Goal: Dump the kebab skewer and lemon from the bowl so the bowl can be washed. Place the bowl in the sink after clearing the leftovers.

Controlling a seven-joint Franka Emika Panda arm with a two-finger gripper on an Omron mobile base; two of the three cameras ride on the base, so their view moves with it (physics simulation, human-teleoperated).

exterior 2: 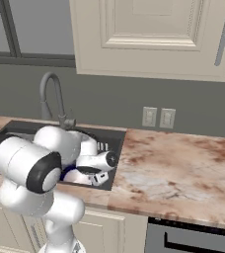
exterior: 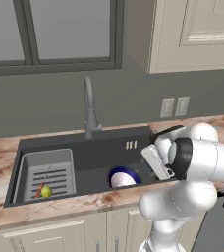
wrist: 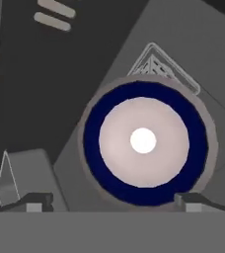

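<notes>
The bowl point(wrist: 144, 141) rests on the sink floor with its dark blue rim up and its white inside bare. It also shows low in the sink point(exterior: 99, 152) as a blue and white disc, the bowl point(exterior: 123, 177). My gripper point(wrist: 114, 200) hangs above it, open, its fingertips point(wrist: 35, 200) spread wide and holding nothing. The white hand point(exterior: 155, 162) leans over the sink's right end. The lemon point(exterior: 46, 192) and the kebab skewer point(exterior: 39, 189) lie together in the lighter grey rack at the sink's left.
The slatted rack point(exterior: 47, 172) fills the sink's left part. A tall grey faucet point(exterior: 89, 106) stands behind the basin. The square drain point(wrist: 156, 69) lies just past the bowl. Marble counter point(exterior 2: 173, 168) stretches to the right, with wall outlets point(exterior 2: 158, 117) above it.
</notes>
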